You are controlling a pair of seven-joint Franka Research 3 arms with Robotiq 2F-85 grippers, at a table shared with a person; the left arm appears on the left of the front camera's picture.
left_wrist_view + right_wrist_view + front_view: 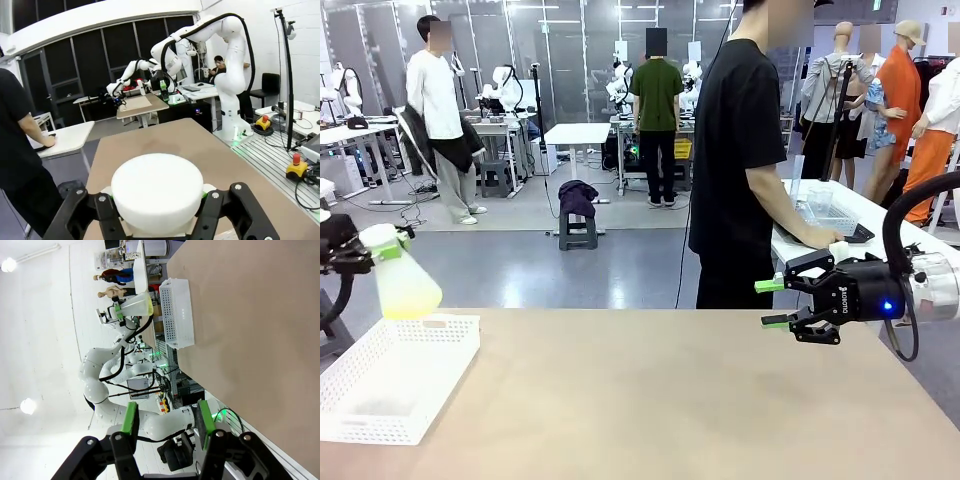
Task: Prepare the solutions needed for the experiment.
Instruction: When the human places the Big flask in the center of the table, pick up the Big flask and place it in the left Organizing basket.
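Jaws of the left gripper [382,250] we find clamped on the neck of a translucent flask [403,275], which hangs just above the far edge of the white basket [390,385] on the table [670,400]. We note the solutions [408,296] as a pale yellow-green layer inside it. Well apart from the basket, the right gripper [772,303] hovers with jaws parted, empty. Beyond stands a person [740,160].

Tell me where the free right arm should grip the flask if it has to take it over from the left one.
Probably the wide lower body of the flask, coming in level from the table's middle. The left gripper is shut on the narrow neck, so that part is taken. The right gripper is open with level fingers. The cone tapers, so grip low.
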